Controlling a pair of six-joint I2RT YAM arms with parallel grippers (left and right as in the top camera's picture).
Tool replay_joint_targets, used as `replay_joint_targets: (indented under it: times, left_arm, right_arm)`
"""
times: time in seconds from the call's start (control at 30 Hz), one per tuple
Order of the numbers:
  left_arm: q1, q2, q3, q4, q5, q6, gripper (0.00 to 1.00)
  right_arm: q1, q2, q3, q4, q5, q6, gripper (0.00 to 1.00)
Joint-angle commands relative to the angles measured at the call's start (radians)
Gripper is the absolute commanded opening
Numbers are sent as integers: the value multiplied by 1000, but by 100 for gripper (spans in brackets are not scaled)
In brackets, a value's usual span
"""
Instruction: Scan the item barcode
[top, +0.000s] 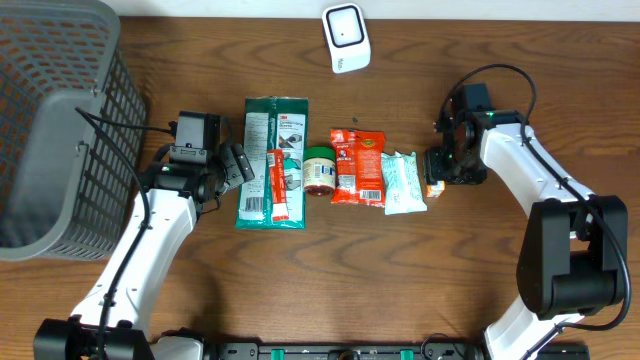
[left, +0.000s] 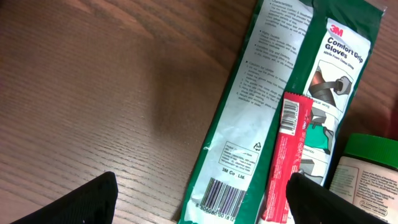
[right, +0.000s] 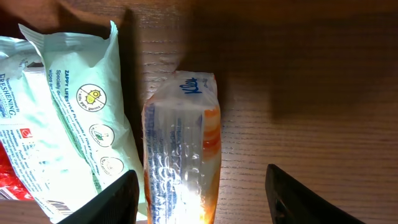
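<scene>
Guessing the Kleenex tissue pack (right: 183, 143) is the item up for scanning; it's the third thing right of the green-lidded jar (top: 319, 170). Right gripper (right: 202, 174) straddles it, jaws apart, not pinching yet. Could go wrong: slick film squirts out on the squeeze, or a finger snags the wipes pack (right: 81, 112) just beside it. Left gripper (left: 200, 180) hangs wide open, empty, over the 3M glove pack (left: 249, 93) left of the jar. Count: one each of tissue pack, wipes pack, red snack bag (top: 357, 167), jar, red stick packet (left: 286, 162), glove pack, basket (top: 110, 110), plus one scanner (top: 345, 38) beyond the jar.
</scene>
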Motion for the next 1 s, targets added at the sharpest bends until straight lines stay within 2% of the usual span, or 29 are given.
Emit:
replay_joint_targets:
  times: [0.0, 0.4, 0.47, 0.53, 0.67, 0.83, 0.97]
  left_arm:
    - [3, -5, 17, -3, -20, 10, 87]
    - [3, -5, 17, -3, -20, 10, 87]
    - [3, -5, 17, -3, -20, 10, 87]
    - [3, -5, 17, -3, -20, 10, 87]
    - [3, -5, 17, -3, -20, 10, 87]
    - [3, -5, 17, -3, -20, 10, 87]
    - [3, -5, 17, -3, -20, 10, 87]
  right_arm:
    - [9, 7, 6, -1, 8, 6, 60]
    - [9, 7, 6, 5, -18, 6, 58]
    - [9, 7, 6, 6, -18, 6, 53]
    - [9, 7, 6, 6, -18, 6, 43]
    - [9, 7, 6, 3, -18, 6, 35]
    - [9, 7, 6, 4, -18, 8, 28]
    - [9, 7, 6, 8, -17, 24, 27]
